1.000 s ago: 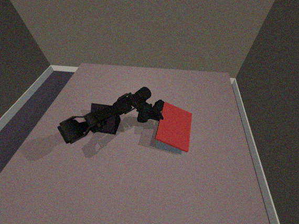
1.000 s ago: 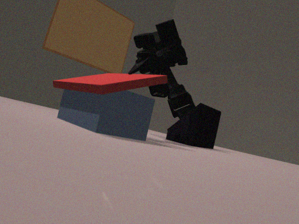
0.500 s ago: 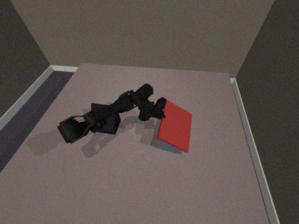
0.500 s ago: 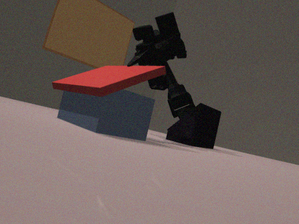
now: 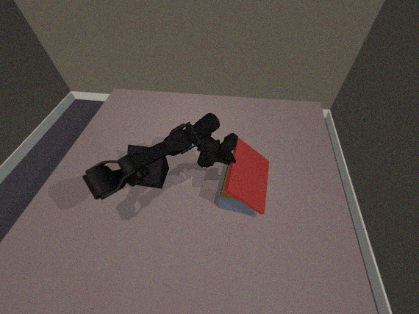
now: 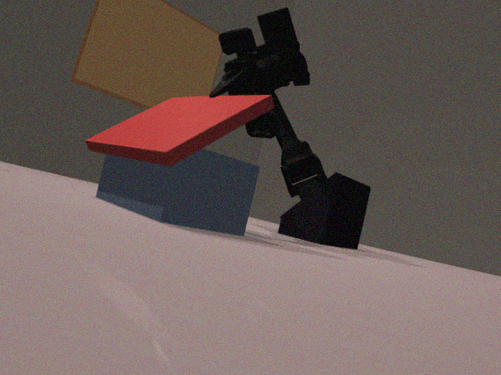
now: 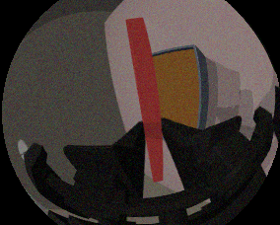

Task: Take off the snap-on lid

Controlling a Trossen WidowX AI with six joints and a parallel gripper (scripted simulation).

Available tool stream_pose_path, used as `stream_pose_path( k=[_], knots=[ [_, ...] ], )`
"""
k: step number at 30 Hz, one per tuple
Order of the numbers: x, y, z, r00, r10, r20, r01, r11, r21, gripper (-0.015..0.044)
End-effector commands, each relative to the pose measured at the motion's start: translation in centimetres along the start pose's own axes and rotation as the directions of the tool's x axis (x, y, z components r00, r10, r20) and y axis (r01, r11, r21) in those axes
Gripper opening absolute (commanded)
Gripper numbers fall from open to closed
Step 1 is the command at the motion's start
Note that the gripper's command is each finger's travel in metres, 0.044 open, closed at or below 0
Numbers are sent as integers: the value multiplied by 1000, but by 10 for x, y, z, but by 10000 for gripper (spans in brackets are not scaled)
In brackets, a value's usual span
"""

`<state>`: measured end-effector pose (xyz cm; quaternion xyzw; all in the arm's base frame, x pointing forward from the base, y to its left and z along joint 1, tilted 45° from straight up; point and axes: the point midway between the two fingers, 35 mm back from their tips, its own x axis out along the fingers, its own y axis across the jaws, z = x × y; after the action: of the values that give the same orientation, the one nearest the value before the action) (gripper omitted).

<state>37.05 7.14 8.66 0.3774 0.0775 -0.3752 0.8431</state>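
Red lid held tilted over the blue storage box

The blue box [image 5: 235, 205] [image 6: 176, 190] [image 7: 203, 89] was seated on the table [image 5: 165, 254] [image 6: 220, 308], its yellow-brown inside partly exposed. Above it, the red lid [image 5: 248, 179] [image 6: 180, 124] [image 7: 148, 84] was slanted, its arm-side edge raised. That edge was gripped by the slightly parted fingers of the black gripper [image 5: 234, 162] [image 6: 213, 96] [image 7: 153, 125].

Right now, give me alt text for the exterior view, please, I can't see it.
A black robot gripper holds a red lid by one edge, tilted up over a blue storage box on a pale pinkish table. An orange-brown panel shows behind.
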Motion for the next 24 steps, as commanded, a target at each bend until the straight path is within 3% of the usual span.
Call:
stream_pose_path(
  k=[1,24],
  knots=[
    [-1,12,1,1000,9,1,-10,1000,18,0],
    [-19,36,1,1000,9,1,-9,1000,18,0]
  ],
)
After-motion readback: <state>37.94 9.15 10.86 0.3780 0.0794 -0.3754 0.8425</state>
